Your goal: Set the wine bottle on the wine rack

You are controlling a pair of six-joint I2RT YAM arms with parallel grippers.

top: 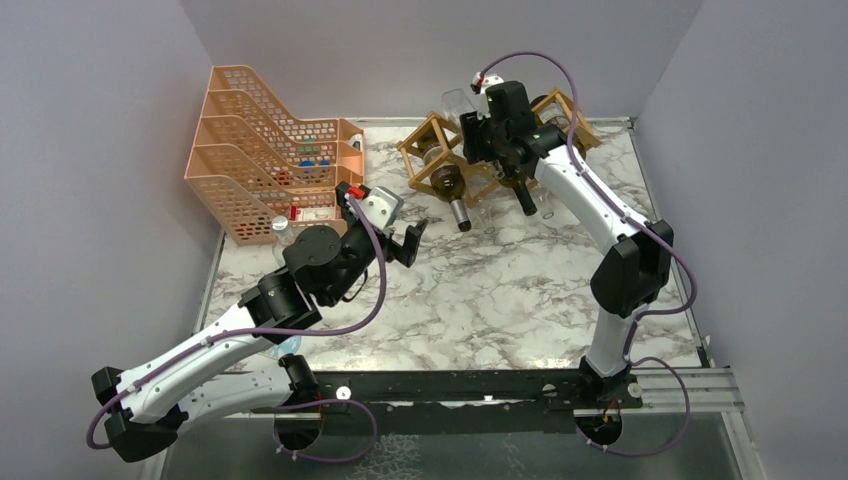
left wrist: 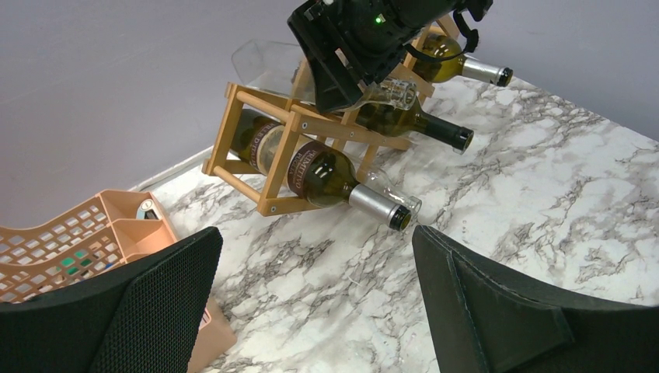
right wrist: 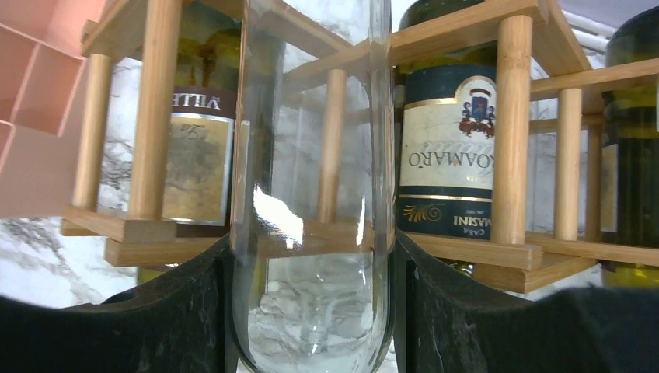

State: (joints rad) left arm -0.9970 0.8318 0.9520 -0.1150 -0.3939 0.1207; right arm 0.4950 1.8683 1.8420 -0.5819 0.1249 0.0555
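Nearest me, over the marble tabletop, the left gripper hangs with its jaws spread wide and nothing between them, well short of the work. The right arm reaches to the far side, where the right gripper is clamped across the body of a clear glass wine bottle, one pad pressed on each side of the glass. The bottle sits right over the wooden wine rack, above the dip between its left and middle cells. Its long axis runs near-to-far, roughly in line with the three dark bottles lying in the cells below. I can't tell whether the glass touches the slats. So the move belongs to the right arm, I'd say: settle the bottle down along that line. The orange mesh file tray stands off to the far left.
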